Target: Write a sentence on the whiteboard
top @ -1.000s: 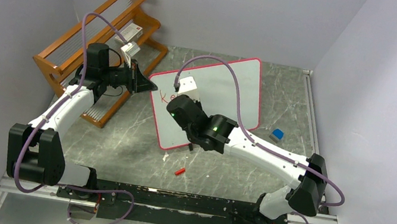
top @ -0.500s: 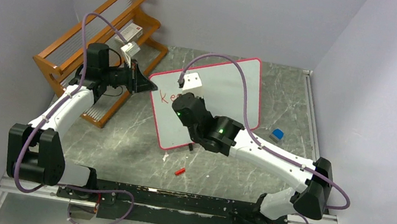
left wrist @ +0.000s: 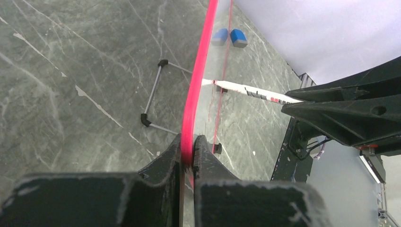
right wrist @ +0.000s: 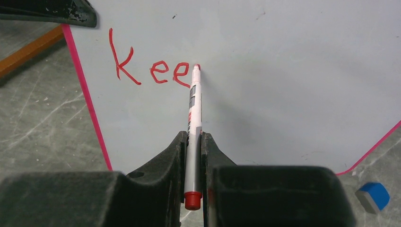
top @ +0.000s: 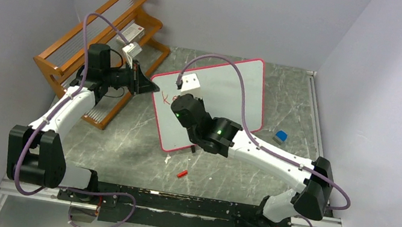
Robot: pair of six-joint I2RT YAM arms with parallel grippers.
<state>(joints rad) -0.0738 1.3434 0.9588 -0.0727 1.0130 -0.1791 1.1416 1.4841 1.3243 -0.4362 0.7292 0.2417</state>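
Top, left-wrist and right-wrist views of the writing step. The whiteboard [top: 233,88] stands tilted on the surface [top: 139,140], its left edge clenched between the fingers of the left hand [left wrist: 188,142], which steadies it. The right hand [right wrist: 193,137] is closed around a red marker [right wrist: 194,118], whose tip touches the board just right of the last written letter. The sentence [right wrist: 159,74] so far reads "Kee", in the upper left corner of the board.

Over the last second the right wrist has swung a little to the right along the line and come back leftward, while the left arm and the board have stayed put. This small loop suits the shaping of single letters; the tip now appears placed to begin the fourth. Most of the writing is judged still to come. A red cap [top: 182,173] and a blue eraser [top: 281,136] lie apart on the surface.
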